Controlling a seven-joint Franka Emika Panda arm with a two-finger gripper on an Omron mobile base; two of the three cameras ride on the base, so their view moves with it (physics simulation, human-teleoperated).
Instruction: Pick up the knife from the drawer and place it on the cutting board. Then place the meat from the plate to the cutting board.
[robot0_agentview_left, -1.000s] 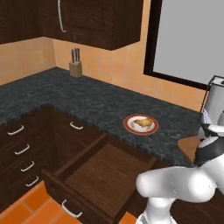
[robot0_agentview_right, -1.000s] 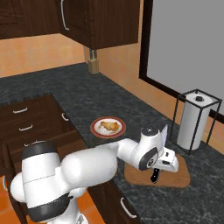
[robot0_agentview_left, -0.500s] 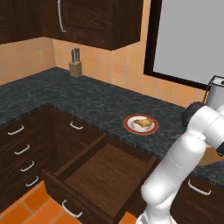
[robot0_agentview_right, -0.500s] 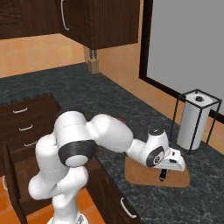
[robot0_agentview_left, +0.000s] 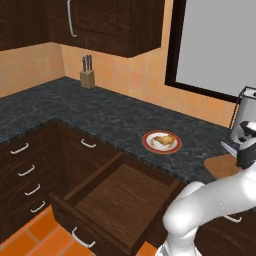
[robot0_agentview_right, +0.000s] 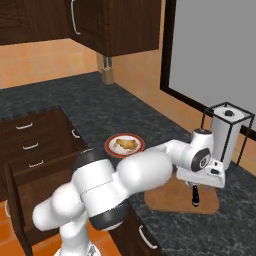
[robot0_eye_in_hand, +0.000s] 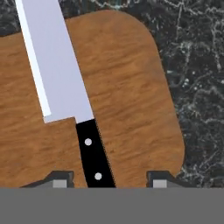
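The knife (robot0_eye_in_hand: 57, 65) lies flat on the cutting board (robot0_eye_in_hand: 131, 96), blade pointing away from the hand. Its black handle (robot0_eye_in_hand: 94, 157) runs between my gripper's fingers (robot0_eye_in_hand: 61, 179), which stand wide apart and clear of it. My gripper (robot0_agentview_right: 196, 186) is open and hovers low over the board (robot0_agentview_right: 167, 197), with the handle (robot0_agentview_right: 195, 196) just under it. The meat (robot0_agentview_left: 164, 140) rests on the red-rimmed plate (robot0_agentview_left: 146, 143), left of the board (robot0_agentview_left: 220, 167). The drawer (robot0_agentview_left: 125, 195) is pulled wide open and looks bare inside.
A paper towel holder (robot0_agentview_right: 225, 130) stands right behind the board, close to the hand. A knife block (robot0_agentview_left: 88, 75) sits far back on the counter. Narrow stacked drawers (robot0_agentview_left: 25, 170) are shut at the left. Wall cabinets hang above.
The hand has shifted a little to the right over the board, and the arm's elbow has swung round. The knife now lies on the board between open fingers.
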